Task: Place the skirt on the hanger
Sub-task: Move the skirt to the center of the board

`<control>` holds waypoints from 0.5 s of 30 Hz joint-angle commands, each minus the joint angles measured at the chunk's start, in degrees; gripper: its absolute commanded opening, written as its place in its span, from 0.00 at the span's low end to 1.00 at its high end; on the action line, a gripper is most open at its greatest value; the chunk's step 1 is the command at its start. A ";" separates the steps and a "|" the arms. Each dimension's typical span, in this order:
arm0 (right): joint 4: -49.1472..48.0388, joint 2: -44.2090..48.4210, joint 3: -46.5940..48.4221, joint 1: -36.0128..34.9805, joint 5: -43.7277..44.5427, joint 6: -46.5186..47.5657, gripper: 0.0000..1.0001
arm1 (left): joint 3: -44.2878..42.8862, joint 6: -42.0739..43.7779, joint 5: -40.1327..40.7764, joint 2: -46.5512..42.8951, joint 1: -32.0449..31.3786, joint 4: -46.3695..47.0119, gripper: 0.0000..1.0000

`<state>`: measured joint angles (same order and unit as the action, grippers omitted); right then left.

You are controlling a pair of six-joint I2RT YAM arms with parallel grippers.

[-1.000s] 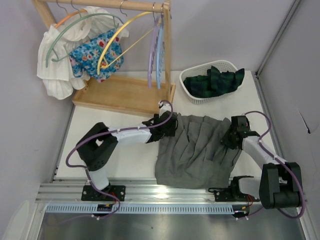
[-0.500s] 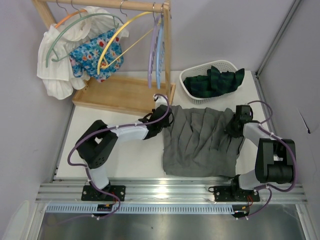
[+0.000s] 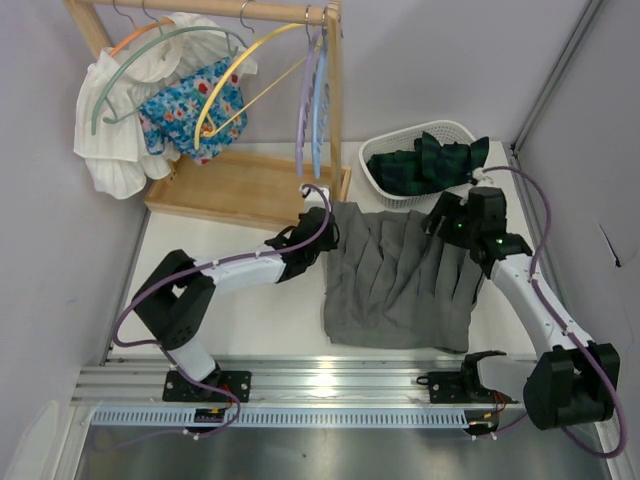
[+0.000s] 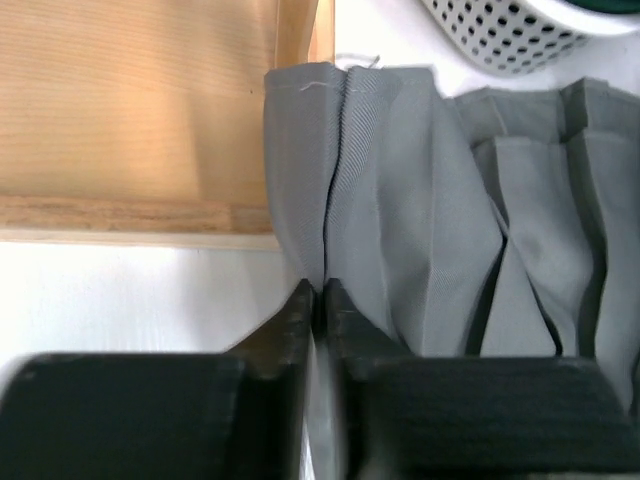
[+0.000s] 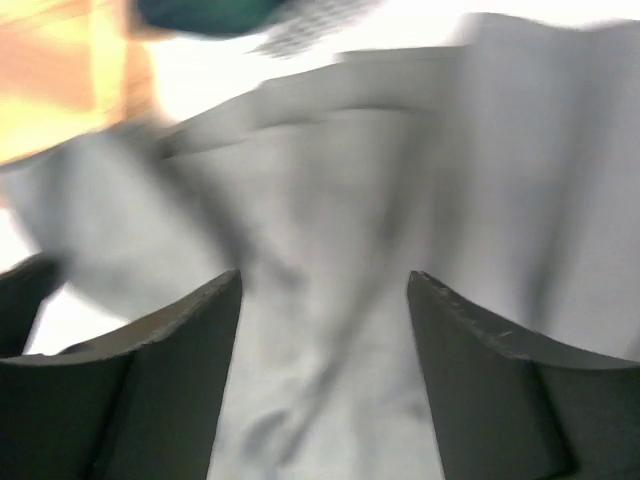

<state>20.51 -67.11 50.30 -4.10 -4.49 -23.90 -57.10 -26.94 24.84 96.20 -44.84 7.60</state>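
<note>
Skirt (image 3: pixel 400 285), just one, lies on desk (image 3: pixel 250 320); left tool (image 4: pixel 318 298) pinches its corner, right tool (image 5: pixel 325 290) spread above; one basket (image 3: pixel 398 197), one rack (image 3: pixel 335 100) behind.

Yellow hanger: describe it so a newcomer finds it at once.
Find the wooden clothes rack at the table's far left corner, with hangers on its top rail. The yellow hanger is in the middle, swung sideways in front of the flowered blue garment. It is the only yellow one, between the green hanger on its left and the purple hanger on its right.
</note>
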 commanded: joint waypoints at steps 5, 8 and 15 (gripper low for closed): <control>1.28 -0.39 -1.69 -14.79 0.45 -5.80 0.58 | 2.86 -0.83 -3.56 -6.11 0.19 -2.67 0.66; 3.99 0.93 -3.89 -16.12 2.12 -8.70 0.60 | 4.54 -1.97 -4.97 -9.97 0.28 -6.43 0.86; 8.49 10.24 -5.48 -11.01 -2.81 -10.82 0.62 | 15.34 -7.85 -17.62 -18.76 -0.25 -9.88 0.84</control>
<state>28.14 -61.89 44.40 -14.76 -5.69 -33.08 -45.43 -30.30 14.09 80.66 -44.86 -0.05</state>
